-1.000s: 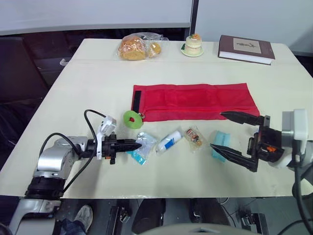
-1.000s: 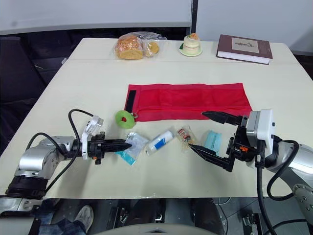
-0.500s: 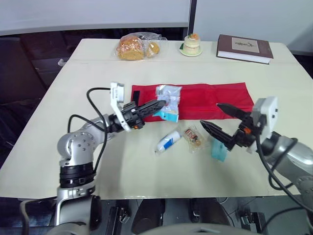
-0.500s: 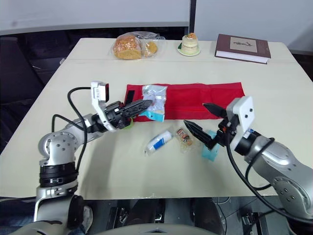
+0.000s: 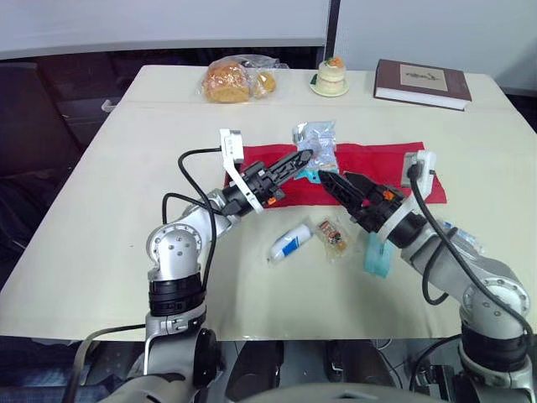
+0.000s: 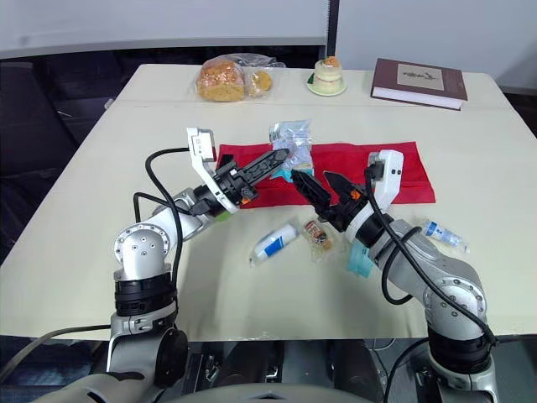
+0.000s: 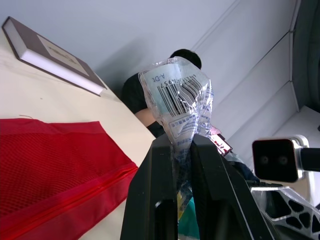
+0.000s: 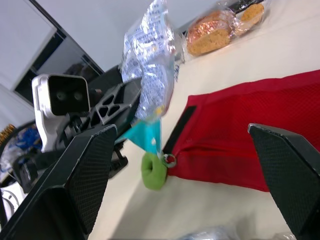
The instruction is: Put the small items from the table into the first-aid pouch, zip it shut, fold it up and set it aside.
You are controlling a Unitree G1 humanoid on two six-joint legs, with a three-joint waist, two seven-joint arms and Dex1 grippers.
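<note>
Your left gripper is clenched on the clear packet and holds it in the air above the red pouch; your right gripper stands just beside it, jaws spread and empty. I judge the task is near its beginning; no item seems to be inside the pouch yet. The tube, the small snack packet, the teal packet and the vial lie on the counter, below and behind the right gripper; zipping, folding and setting aside are all left.
</note>
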